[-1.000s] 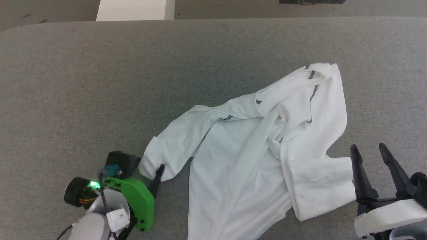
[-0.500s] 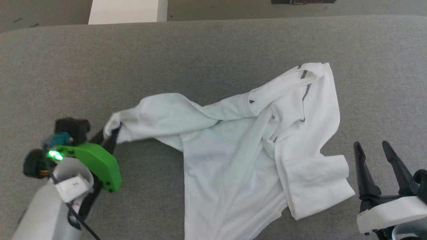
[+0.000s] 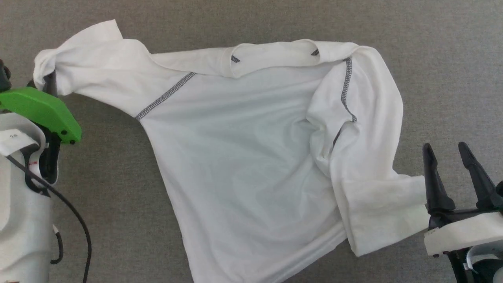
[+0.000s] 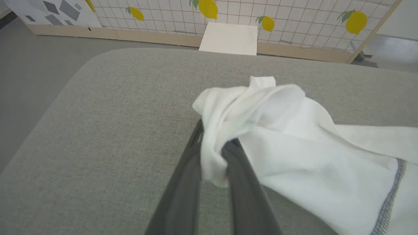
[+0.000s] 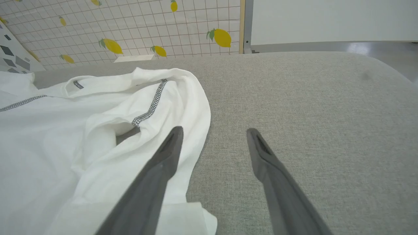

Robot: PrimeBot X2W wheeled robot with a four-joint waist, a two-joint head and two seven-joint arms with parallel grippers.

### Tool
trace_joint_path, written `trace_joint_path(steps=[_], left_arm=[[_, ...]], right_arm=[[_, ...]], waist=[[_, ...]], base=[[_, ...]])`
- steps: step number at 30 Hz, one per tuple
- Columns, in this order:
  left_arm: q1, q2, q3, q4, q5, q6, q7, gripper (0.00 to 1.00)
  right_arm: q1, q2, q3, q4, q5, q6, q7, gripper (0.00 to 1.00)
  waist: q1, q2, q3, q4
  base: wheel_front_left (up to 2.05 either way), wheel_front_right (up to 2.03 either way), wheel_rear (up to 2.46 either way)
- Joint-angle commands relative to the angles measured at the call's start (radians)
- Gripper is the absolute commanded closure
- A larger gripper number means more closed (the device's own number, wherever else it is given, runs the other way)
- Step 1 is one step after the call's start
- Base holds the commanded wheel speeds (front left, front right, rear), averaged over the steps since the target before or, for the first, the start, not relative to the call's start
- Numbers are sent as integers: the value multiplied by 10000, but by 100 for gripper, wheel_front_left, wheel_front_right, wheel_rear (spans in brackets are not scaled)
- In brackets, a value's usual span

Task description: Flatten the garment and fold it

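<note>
White thin garment [image 3: 243,149] lies spread across the grey counter [image 3: 432,47]. At the far left, the left claw [image 4: 214,143] is clamped on one sleeve end. At the near right, the right claw [image 3: 445,146] stands apart, with one finger over the other sleeve's edge.

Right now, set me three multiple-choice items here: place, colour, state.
1. Where does the left tool grip the white thin-fabric long-sleeved shirt? A. a sleeve B. bottom hem C. collar
2. What colour is its zigzag seam stitching? A. red B. dark grey C. yellow
3. How is the right tool? A. open B. shut on the shirt C. shut, empty
Answers: 1 A, bunched sleeve cloth sits between its fingers; 2 B, the shoulder seams show it; 3 A, its fingers stand apart, nothing between.
</note>
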Motion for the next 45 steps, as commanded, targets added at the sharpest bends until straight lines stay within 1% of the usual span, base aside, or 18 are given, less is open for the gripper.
trace_joint_path(steps=[1,4,8,12,13,15,16,19,22,25,27,29,31,34,37,40,42,45], left_arm=[[-340,-52,-37,330,98,97,-217,0],[-607,-205,-91,829,140,70,-770,0],[-578,-498,187,627,-59,-43,-2215,0],[432,-858,269,-596,-250,-304,-3401,0],[880,-918,200,-1081,-233,-424,-3666,0],[1795,-961,84,-1911,-37,-484,-4131,0],[2233,-944,19,-2258,148,-457,-4349,0],[3826,-1131,-139,-3234,725,-86,-4918,0],[5217,-1466,-347,-3867,1134,197,-5224,0],[6345,-1991,-436,-4185,1269,509,-5365,0],[6853,-2299,-552,-4194,1253,569,-5397,0],[7128,-2608,-741,-4198,1236,503,-5420,0],[6983,-2697,-850,-4185,1345,374,-5430,0],[6628,-2620,-924,-4218,1626,262,-5433,0],[6316,-2579,-1013,-4256,1849,164,-5435,0],[6010,-2667,-1097,-4294,1956,72,-5435,0],[5875,-2756,-1154,-4268,1997,21,-5436,0],[5743,-2902,-1216,-4198,2010,-56,-5436,0]], right_arm=[[-189,12,31,-9,-112,-13,42,0],[-251,12,67,54,-138,-13,56,0],[-215,12,101,135,-187,-13,83,0],[16,12,5,210,-243,-13,165,0],[113,12,16,215,-239,-13,229,0],[309,12,112,245,-208,-13,411,0],[396,12,181,264,-201,-13,515,0],[675,12,387,295,-145,-13,812,0],[925,12,401,274,-22,-13,954,0],[1175,12,352,240,43,-13,1086,0],[1269,12,277,228,29,-13,1214,0],[1154,12,40,169,-183,-13,1518,0],[665,12,-51,131,-466,-13,2086,0],[-83,-71,61,232,-757,-13,3023,0],[-783,-404,267,580,-671,-13,4169,0],[-1430,-848,341,1082,-626,-13,5143,0],[-1695,-1043,339,1462,-603,-13,5704,0],[-2019,-1240,367,1882,-582,-13,6034,0]], waist=[[0,0,365,-73],[0,0,329,-99],[0,0,-118,-83],[0,0,-825,60],[0,0,-998,113],[0,0,-1301,209],[0,0,-1422,245],[0,0,-1794,355],[0,0,-2029,477],[0,0,-2187,610],[0,0,-2247,710],[0,0,-2240,856],[0,0,-2066,965],[0,0,-1779,1050],[0,0,-1432,1161],[0,0,-1093,1330],[0,0,-906,1467],[0,0,-693,1667]], base=[[0,0,0],[0,0,0],[0,0,0],[0,0,0],[0,0,0],[0,0,0],[0,0,0],[0,0,0],[0,0,0],[0,0,0],[0,0,0],[0,0,0],[0,0,0],[0,0,0],[0,0,0],[0,0,0],[0,0,0],[0,0,0]])
